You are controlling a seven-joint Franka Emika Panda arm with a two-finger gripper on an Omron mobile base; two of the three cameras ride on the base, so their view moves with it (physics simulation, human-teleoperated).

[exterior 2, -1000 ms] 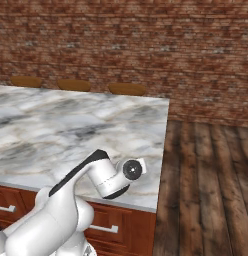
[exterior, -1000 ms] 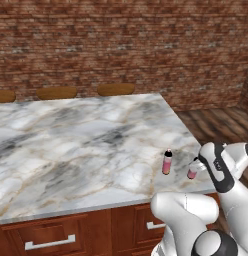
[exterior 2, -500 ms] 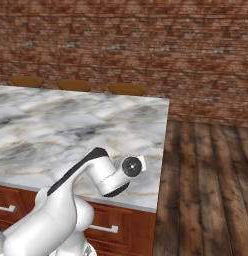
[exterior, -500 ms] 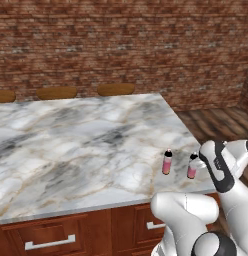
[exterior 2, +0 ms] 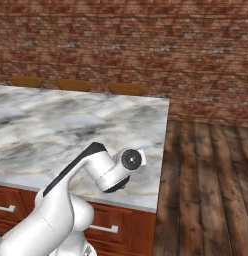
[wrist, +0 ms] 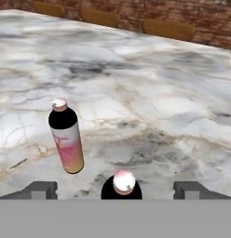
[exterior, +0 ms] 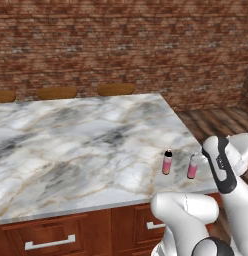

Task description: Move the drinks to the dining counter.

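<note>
The tool (wrist: 115, 189) has drawn back wide open, holding nothing; both pink bottles (exterior: 167, 162) (exterior: 192, 166) stand upright on the marble desk (exterior: 71, 145); delivery looks complete.

flat, even rendered light, no glare, faint soft shadows, textures slightly blurred, no edge distortion

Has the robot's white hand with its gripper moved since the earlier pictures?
Yes. In the left base view the white hand has drawn back from the right pink bottle, up and to the right, uncovering the bottle.
</note>
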